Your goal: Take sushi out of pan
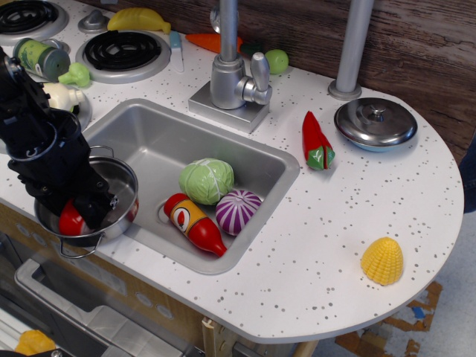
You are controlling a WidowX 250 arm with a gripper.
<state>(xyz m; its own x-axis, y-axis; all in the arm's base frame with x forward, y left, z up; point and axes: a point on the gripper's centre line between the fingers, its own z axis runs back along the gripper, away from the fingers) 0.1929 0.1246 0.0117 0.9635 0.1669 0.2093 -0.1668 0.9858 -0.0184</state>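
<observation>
— Speckled white toy counter (335, 223), steel sink (149, 137) set in, brown plank wall behind. And the pan?

— Pan (123, 182) perched on the counter's front-left edge, just beside the sink. Sushi (69, 220) inside, red top showing at the left wall.

— Gripper?

— Black gripper (83, 212) down inside the pan, fingers right against the sushi. Closed on it or not, cannot tell.

— In the sink?

— Cabbage (206, 180), ketchup bottle (195, 223), purple onion (238, 210).

No readable text; ketchup bottle (195, 224) label illegible.
</observation>
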